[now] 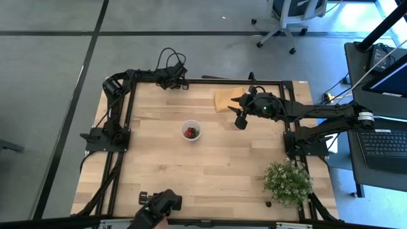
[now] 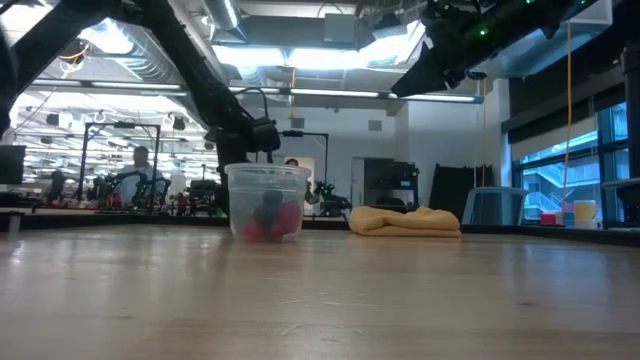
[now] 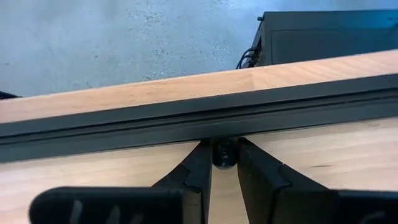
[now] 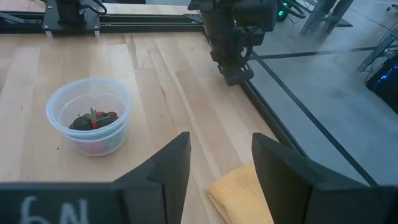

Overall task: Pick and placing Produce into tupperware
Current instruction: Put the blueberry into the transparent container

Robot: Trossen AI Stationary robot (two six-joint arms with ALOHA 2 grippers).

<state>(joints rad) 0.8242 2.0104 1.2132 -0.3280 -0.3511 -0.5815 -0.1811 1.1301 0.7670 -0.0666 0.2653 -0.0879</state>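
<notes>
Produce [image 4: 93,119] lies in the tupperware [image 1: 191,131] mid-table. Left gripper [image 3: 224,163], at the far edge, pinches a small dark berry [image 3: 224,153]. Right gripper [image 4: 220,163], fingers parted and empty, hangs above the orange cloth [image 1: 227,99] by the far edge.

Left claw [image 1: 147,202] at table's far edge; grasped dark bit [image 3: 224,153] unidentifiable.
</notes>
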